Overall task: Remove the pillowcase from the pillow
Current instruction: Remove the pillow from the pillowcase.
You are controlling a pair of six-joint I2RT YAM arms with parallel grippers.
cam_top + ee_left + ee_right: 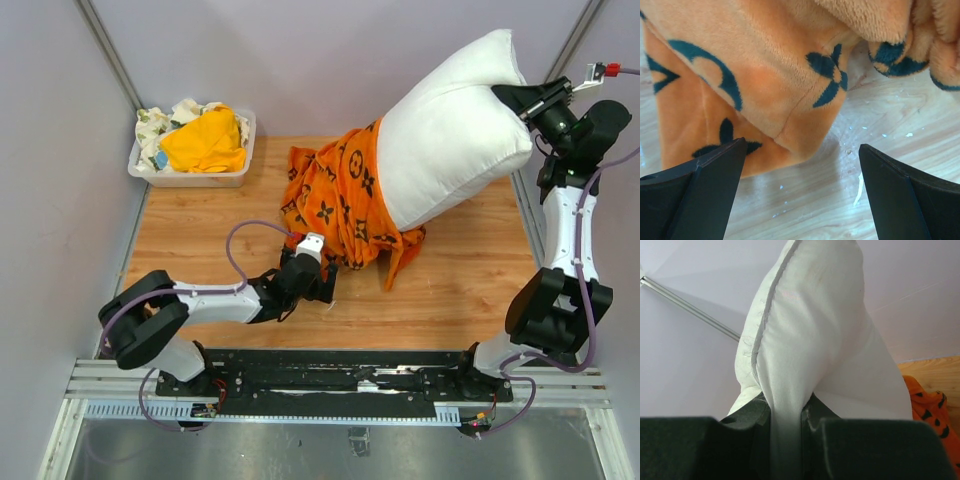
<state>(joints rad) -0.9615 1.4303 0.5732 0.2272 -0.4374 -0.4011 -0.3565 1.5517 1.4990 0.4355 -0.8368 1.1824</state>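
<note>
The white pillow (450, 135) is lifted at the back right, the middle of its upper end pinched by my right gripper (522, 100), which is shut on it; the pinched pillow fabric fills the right wrist view (805, 340). The orange pillowcase (340, 195) with black motifs hangs bunched around the pillow's lower end and rests on the wooden table (200, 250). My left gripper (318, 285) is open and empty, low over the table just in front of the pillowcase's near edge (765, 90); its two fingers (700, 190) stand wide apart with bare wood between them.
A white bin (190, 178) at the back left holds a plain yellow-orange cloth (205, 140) and printed fabrics. Grey walls enclose the table on three sides. A metal rail (330, 385) runs along the near edge.
</note>
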